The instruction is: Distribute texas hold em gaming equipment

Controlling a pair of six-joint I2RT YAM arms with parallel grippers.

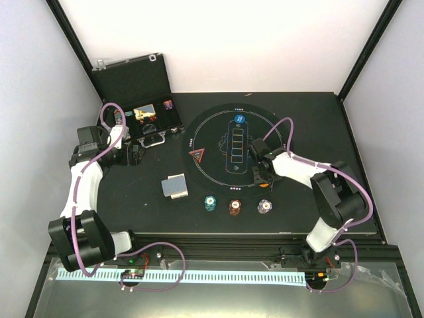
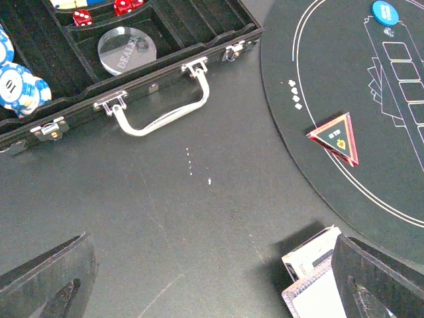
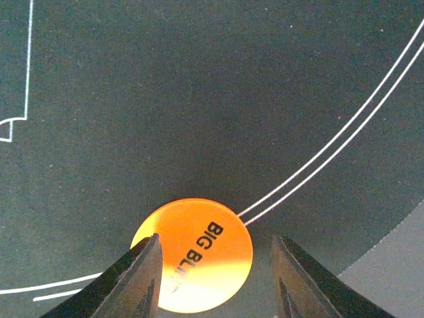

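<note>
- The right gripper held its jaws apart around the orange "BIG BL…" disc, which lay flat on the round black mat, over the double white line.
- The left gripper hung wide open above the table, gripping nothing. The deck of cards lay on the table well away from it.
- The red triangle marker and blue disc sat on the mat.
- The teal, brown and grey stacks of chips lined up by the mat's near edge.
- The black case lay open beyond the left gripper.

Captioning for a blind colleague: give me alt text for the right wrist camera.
An orange disc printed BIG BL, the rest hidden, lies on the black mat over its white double outline, between the fingers of the open right gripper.
</note>
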